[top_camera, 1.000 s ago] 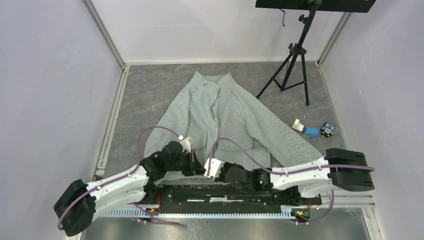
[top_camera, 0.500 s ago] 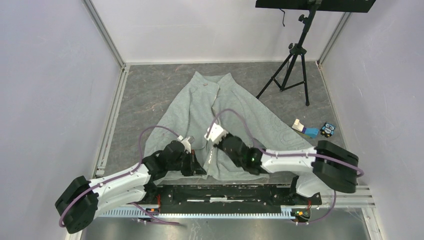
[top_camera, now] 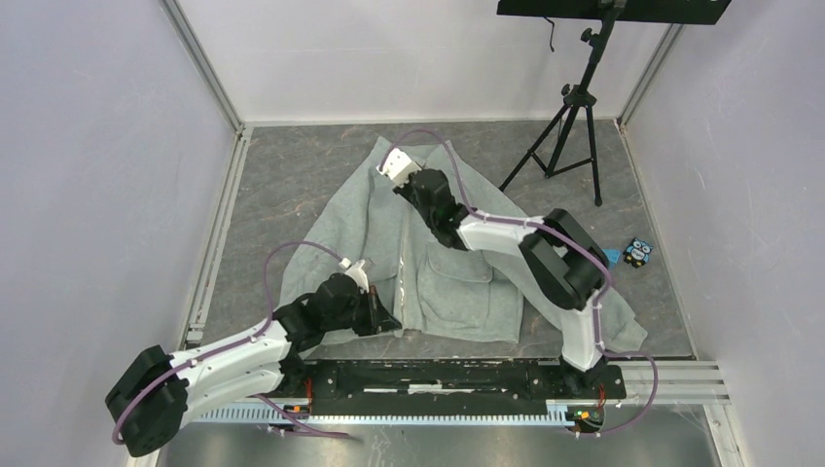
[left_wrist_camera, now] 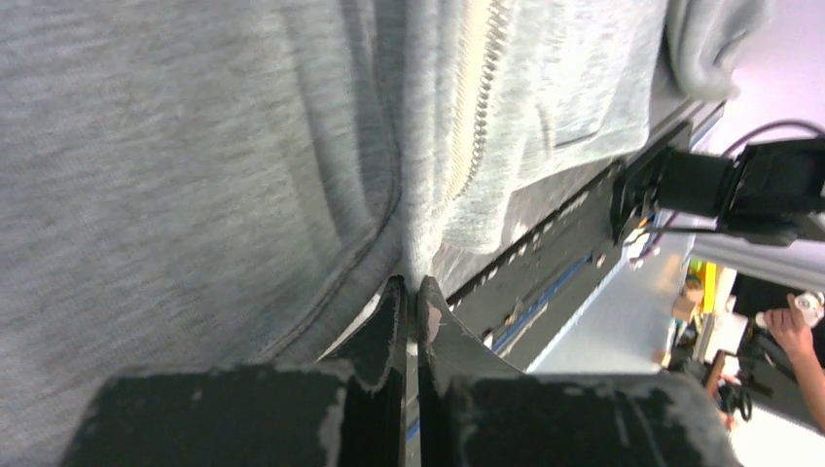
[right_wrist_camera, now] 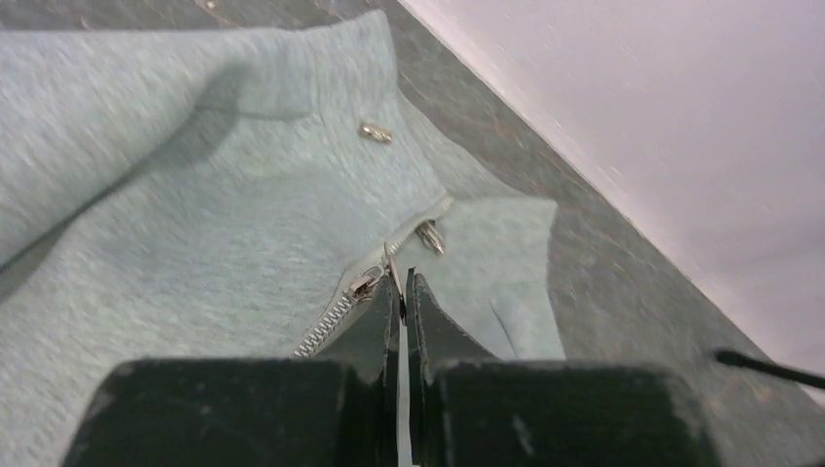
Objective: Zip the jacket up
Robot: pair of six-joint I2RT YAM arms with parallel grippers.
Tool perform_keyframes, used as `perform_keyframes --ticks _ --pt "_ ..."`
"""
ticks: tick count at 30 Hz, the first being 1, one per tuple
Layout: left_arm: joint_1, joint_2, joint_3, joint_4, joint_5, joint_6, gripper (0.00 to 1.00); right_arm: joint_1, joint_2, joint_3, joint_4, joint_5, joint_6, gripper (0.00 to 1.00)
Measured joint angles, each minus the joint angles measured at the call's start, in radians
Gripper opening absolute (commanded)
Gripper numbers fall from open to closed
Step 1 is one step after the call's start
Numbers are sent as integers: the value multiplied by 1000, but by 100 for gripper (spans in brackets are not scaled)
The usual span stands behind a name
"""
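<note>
The light grey fleece jacket [top_camera: 438,263] lies flat on the grey floor, collar at the far end. Its pale centre zipper [top_camera: 403,255] runs closed up the front. My left gripper [top_camera: 387,321] is shut on the jacket's hem beside the zipper's lower end [left_wrist_camera: 411,287]. My right gripper [top_camera: 391,173] is stretched out to the collar and shut on the zipper pull [right_wrist_camera: 401,277]. The metal slider [right_wrist_camera: 365,284] sits just left of its fingertips, near the top of the zipper teeth. A metal drawstring tip [right_wrist_camera: 375,131] shows on the collar.
A black tripod [top_camera: 574,107] stands at the far right. A small white and blue object [top_camera: 593,251] and an owl figure [top_camera: 637,253] lie right of the jacket. The black rail [top_camera: 438,375] runs along the near edge. White walls enclose the floor.
My right gripper moved from the hem up along the zipper to the collar, and the jacket front closed behind it. My left gripper stayed at the hem.
</note>
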Motion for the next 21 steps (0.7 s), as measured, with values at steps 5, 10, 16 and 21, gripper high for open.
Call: perform_keyframes --ticks 5,10,16,21 --pt "-5 40 11 29 -40 0 2 -66 217 290 -66 -106 -23 0" --pt "-10 113 -1 20 -42 -1 2 -181 484 729 -122 -164 -68 0" --pt "-7 132 -26 87 -84 -6 2 -237 661 947 -148 -294 -68 0" --pt "-7 219 7 122 -73 -19 2 -243 731 993 -114 -356 -63 10"
